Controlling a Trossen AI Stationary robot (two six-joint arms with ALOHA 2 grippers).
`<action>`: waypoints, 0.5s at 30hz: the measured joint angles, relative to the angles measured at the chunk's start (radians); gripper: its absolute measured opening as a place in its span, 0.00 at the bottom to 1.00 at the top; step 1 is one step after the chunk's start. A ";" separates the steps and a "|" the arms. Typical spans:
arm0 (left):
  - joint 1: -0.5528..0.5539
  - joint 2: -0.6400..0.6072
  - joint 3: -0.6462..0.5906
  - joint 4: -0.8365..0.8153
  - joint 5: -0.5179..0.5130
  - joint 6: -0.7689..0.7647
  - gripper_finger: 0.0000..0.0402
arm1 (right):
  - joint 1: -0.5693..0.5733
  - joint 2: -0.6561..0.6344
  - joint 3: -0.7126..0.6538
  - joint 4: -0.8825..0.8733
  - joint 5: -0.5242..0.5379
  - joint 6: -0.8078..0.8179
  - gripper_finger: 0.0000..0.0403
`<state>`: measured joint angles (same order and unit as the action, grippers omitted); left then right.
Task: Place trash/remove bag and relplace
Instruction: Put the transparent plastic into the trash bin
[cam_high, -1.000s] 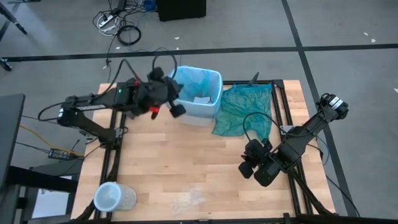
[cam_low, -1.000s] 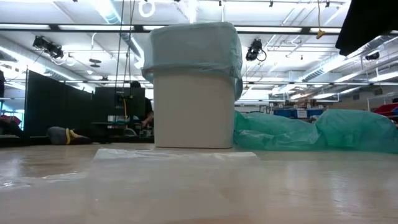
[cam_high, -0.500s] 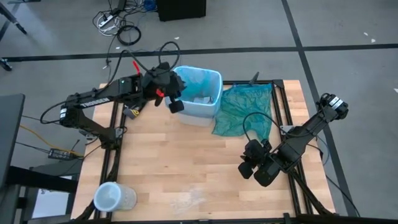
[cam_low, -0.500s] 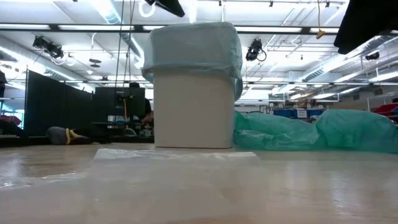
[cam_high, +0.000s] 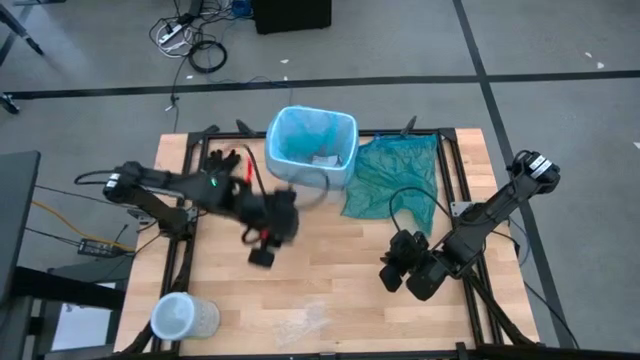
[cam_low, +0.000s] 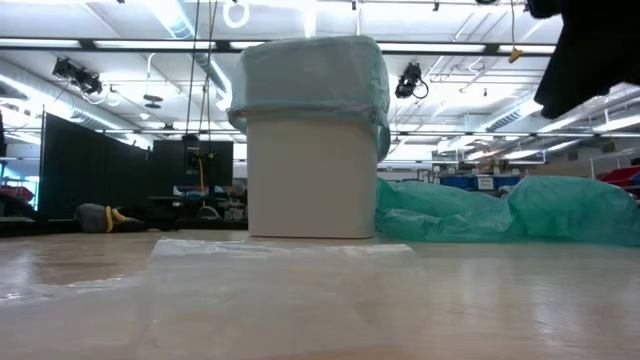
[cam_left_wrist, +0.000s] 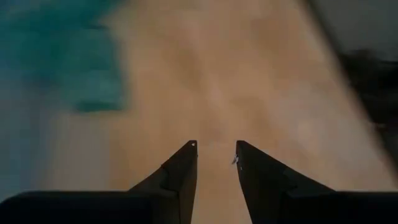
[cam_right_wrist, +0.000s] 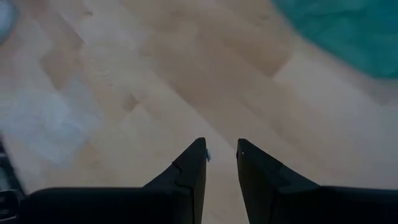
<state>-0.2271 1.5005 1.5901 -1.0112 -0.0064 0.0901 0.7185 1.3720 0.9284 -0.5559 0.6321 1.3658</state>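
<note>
The white bin stands at the table's far edge, lined with the light blue bag, whose edge is folded over the rim. White paper trash lies inside it. My left gripper hangs open over bare wood in front of the bin, with nothing between its fingers. My right gripper hovers open over the table's right half and is also empty.
A darker teal-green bag lies crumpled to the right of the bin. Black gloves lie at the far left. A clear tub stands at the near left corner, and clear plastic scraps lie near the front edge.
My left gripper has swung away from the bin's left rim toward the table's near edge and down, tipping to point at the wood in front of the bin. My right gripper has sunk a little. The bin and the bags have kept still.
</note>
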 joint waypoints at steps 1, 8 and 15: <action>-0.028 0.007 -0.020 0.018 0.042 -0.018 0.30 | 0.000 0.000 -0.016 0.039 -0.003 0.000 0.20; -0.222 0.013 -0.292 0.284 0.139 -0.214 0.30 | 0.000 0.000 -0.068 0.167 -0.026 0.001 0.20; -0.298 0.015 -0.548 0.764 0.075 -0.328 0.30 | 0.000 0.000 -0.068 0.170 -0.031 0.001 0.20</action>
<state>-0.5255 1.5158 1.0425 -0.2475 0.0686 -0.2375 0.7185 1.3724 0.8604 -0.3859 0.6012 1.3666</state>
